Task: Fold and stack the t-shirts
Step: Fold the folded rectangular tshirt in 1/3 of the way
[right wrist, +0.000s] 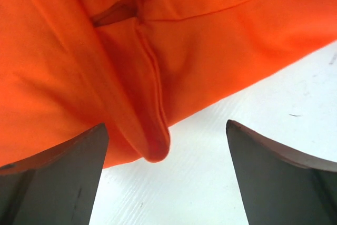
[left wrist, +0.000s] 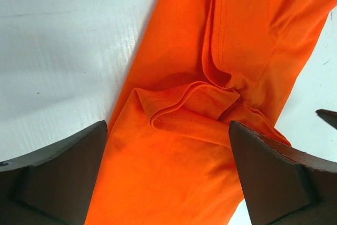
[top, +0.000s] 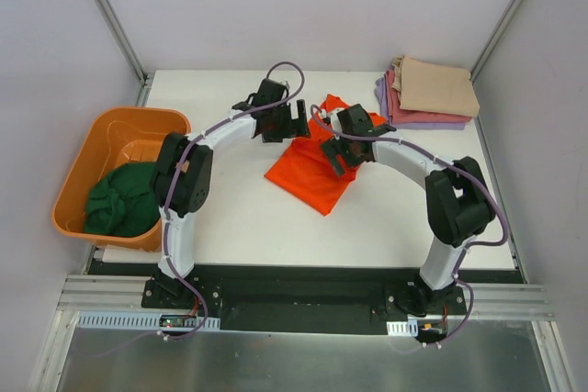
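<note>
A bright orange t-shirt [top: 310, 172] lies loosely folded and rumpled in the middle of the white table. My left gripper [top: 292, 122] hovers over its far left edge, open and empty; the left wrist view shows orange cloth [left wrist: 200, 104] between the spread fingers [left wrist: 58, 177]. My right gripper [top: 344, 158] is over the shirt's right edge, open and empty; a folded corner of the shirt [right wrist: 152, 140] hangs between its fingers [right wrist: 279, 177]. A folded stack of tan [top: 439, 84], pink-red [top: 395, 98] and lavender [top: 423, 123] shirts sits at the far right corner. A dark green shirt [top: 124, 199] is bunched in the tub.
An orange plastic tub [top: 110, 140] stands off the table's left edge. Grey walls enclose the table [top: 230, 218] on the left, right and back.
</note>
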You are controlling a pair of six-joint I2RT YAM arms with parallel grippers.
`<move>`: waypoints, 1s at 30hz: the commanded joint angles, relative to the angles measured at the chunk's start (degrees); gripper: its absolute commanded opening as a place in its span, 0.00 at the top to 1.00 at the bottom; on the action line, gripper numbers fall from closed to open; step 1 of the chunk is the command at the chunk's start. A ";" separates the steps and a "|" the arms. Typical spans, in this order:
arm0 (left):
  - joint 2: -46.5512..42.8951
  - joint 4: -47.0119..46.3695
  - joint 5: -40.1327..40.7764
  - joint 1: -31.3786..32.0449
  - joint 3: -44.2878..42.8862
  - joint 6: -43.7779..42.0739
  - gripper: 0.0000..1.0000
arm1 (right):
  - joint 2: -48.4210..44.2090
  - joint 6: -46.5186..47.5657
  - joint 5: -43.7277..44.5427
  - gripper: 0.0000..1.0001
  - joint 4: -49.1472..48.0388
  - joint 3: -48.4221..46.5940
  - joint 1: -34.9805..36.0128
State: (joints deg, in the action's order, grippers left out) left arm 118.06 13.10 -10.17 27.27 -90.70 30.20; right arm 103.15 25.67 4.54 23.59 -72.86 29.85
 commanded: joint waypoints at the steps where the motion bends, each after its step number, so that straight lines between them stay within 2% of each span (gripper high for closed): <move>1: -7.29 0.25 -0.11 -0.99 -0.20 -1.80 0.01 | -7.33 -4.74 6.98 0.04 -5.38 0.59 -0.23; 4: -12.05 0.34 1.82 -0.99 4.89 -1.28 0.01 | -11.73 -6.24 -3.87 0.04 -8.82 4.82 -0.14; 8: -18.90 0.43 5.33 -0.99 14.65 0.82 0.01 | -12.64 -9.75 -31.37 0.04 -15.76 8.44 0.39; 10: -22.07 0.69 6.92 -1.34 19.83 2.06 0.01 | -10.09 -10.90 -35.90 0.04 -15.86 6.69 1.70; 15: -29.81 1.05 9.65 -3.27 30.47 5.57 0.01 | 0.19 -10.38 -33.28 0.04 -13.06 -0.86 5.40; 18: -32.45 1.22 9.82 -3.62 33.38 6.01 0.01 | 6.16 -9.51 -31.97 0.04 -10.95 -6.92 5.23; 25: -33.07 1.22 9.82 -4.15 34.80 6.54 0.01 | 17.86 -5.11 -22.21 0.04 -2.94 -23.89 2.15; 30: -32.19 1.22 9.82 -4.33 34.45 6.19 0.01 | 19.80 -4.49 -13.25 0.04 -2.68 -29.52 -0.22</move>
State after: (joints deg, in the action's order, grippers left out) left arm 87.07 14.39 -1.23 23.51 -56.03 35.83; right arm 122.87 19.29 -16.73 18.98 -96.97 31.20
